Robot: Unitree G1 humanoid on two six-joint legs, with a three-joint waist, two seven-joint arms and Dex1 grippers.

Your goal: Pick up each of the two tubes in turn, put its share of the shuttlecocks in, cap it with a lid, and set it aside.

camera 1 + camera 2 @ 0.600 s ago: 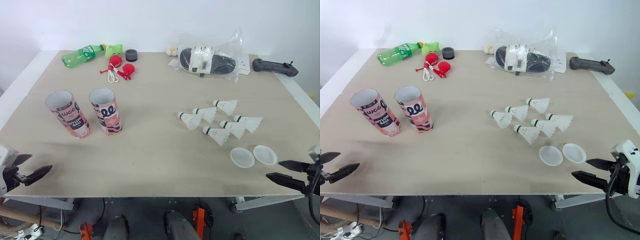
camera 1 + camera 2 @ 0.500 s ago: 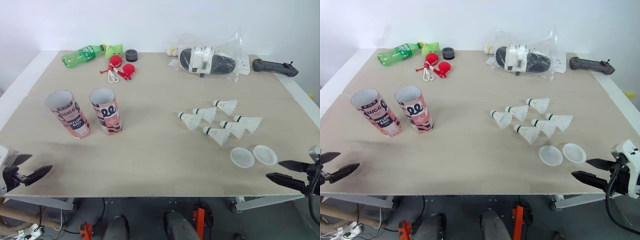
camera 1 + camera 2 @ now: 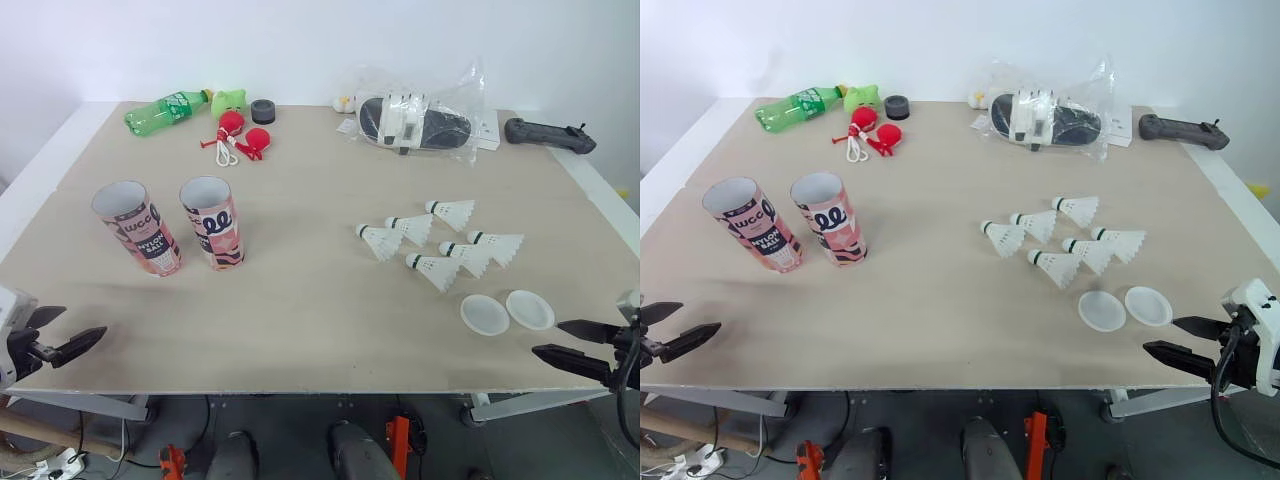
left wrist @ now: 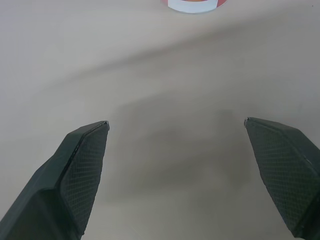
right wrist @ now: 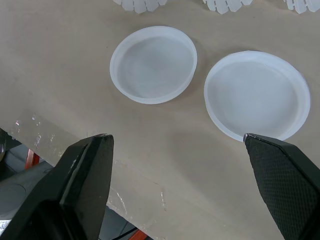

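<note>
Two pink open-topped tubes stand upright side by side on the left of the table: the left tube [image 3: 137, 228] and the right tube [image 3: 211, 222]. Several white shuttlecocks [image 3: 437, 240] lie in a cluster right of centre. Two white lids [image 3: 506, 311] rest side by side near the front right edge; in the right wrist view they are lid one [image 5: 153, 64] and lid two [image 5: 256, 94]. My left gripper [image 3: 55, 334] is open at the front left edge, short of the tubes. My right gripper [image 3: 574, 342] is open at the front right edge, just short of the lids.
At the back lie a green bottle [image 3: 165, 109], a green toy [image 3: 228, 101], a dark roll of tape [image 3: 263, 110], red toys with a cord [image 3: 240, 138], a clear bag with a black and white item [image 3: 418, 122] and a black handle [image 3: 549, 134].
</note>
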